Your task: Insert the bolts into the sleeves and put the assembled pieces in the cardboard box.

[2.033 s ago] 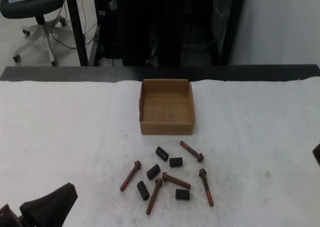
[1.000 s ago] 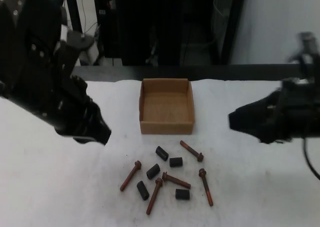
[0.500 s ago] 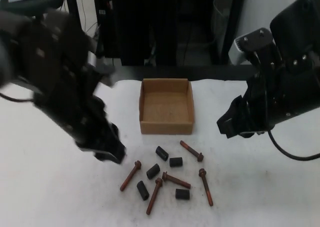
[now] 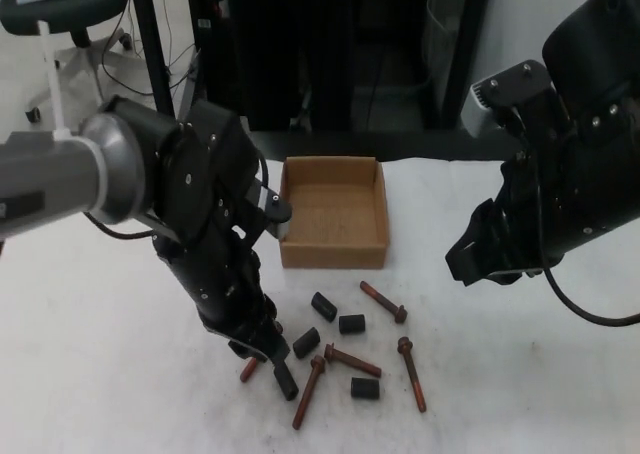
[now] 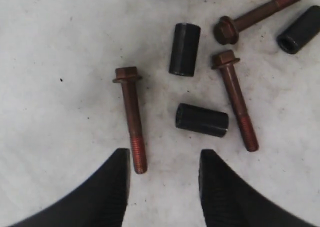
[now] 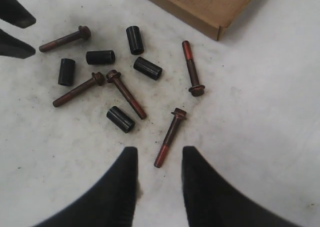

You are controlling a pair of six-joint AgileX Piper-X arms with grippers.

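Bolts (image 4: 352,360): five, all loose on the bench (image 4: 520,374), in a scatter just near of the box (image 4: 333,254)

Sleeves (image 4: 351,324): five, loose among the bolts, none with a bolt in it as far as I can see

Box: open top, nothing inside it

Progress, my judgement: nothing assembled, nothing boxed. All five insertions and all five placements remain. Step in hand looks like the first pick

Left gripper (image 5: 164,158): fingers spread wide, holding nothing, low over the left side of the scatter. The threaded end of the leftmost bolt (image 5: 131,117) lies just ahead of one fingertip; a sleeve lies just beside that bolt

Right gripper (image 6: 160,152): also spread wide and empty, hanging higher, at the right of the scatter. The rightmost bolt (image 6: 169,137) lies with its threaded end pointing into the gap between the fingers

Change:
- 2 s ago the arms were barely in the high view, at its near corners
- 1 s ago both were up at the sides, left and right of the box
- 0.5 s ago the left arm was left of the scatter; now it has come down and right, over the leftmost bolt
- right arm has shifted only slightly in the last half second
- bolts, sleeves and box lie as they did in all earlier frames
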